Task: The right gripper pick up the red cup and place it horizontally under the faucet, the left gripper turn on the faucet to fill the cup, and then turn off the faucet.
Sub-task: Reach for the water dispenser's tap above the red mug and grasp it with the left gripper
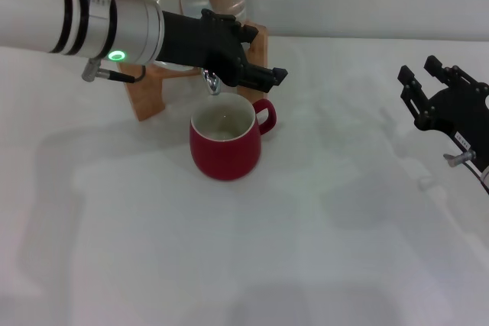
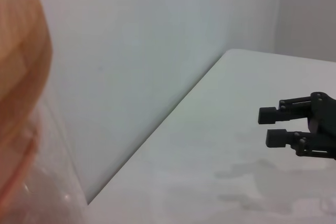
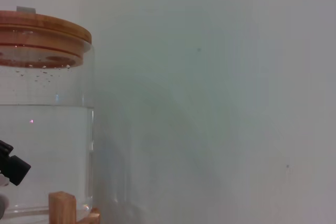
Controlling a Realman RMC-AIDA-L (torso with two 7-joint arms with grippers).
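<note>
White tabletop [image 1: 229,265]: red cup [image 1: 225,143] under faucet [image 1: 212,83], left gripper [image 1: 256,74] there, grip unclear; right gripper [image 1: 428,85] spread, empty.

Red cup [image 1: 225,150] upright under chrome faucet [image 1: 212,82], handle twd robot's right, white inside.

One red cup [image 1: 226,146], one chrome faucet [image 1: 212,83], one clear water jar [image 3: 44,129] with one wooden lid [image 3: 42,34], one wooden stand [image 1: 149,85], two black grippers: left [image 1: 260,74], right [image 1: 428,82].
</note>
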